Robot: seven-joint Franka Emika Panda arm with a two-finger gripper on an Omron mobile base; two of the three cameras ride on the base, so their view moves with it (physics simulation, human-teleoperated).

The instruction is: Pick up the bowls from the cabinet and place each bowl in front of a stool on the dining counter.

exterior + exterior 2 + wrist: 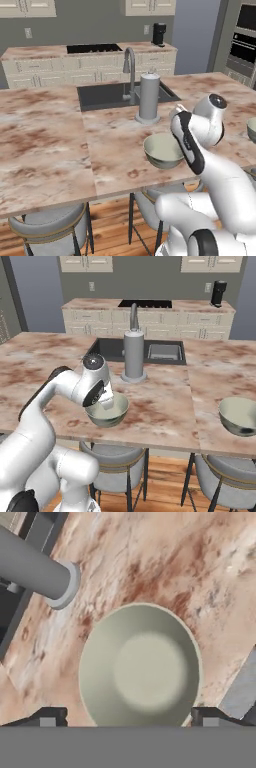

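On the pink-brown marbled stone table (165, 406), a glossy grey-green round bowl with a cream inside (106, 410) sits near the front edge, above a grey padded stool (112, 456). The pincer (129, 716) hangs over it, spread wide and holding nothing. A second matching bowl (239, 415) rests well to the right.

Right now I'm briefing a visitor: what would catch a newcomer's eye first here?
The white arm's open gripper hangs right over a grey-green bowl on the marbled dining counter, above a stool. A second bowl sits farther right, and a tall grey cylinder stands by the sink.
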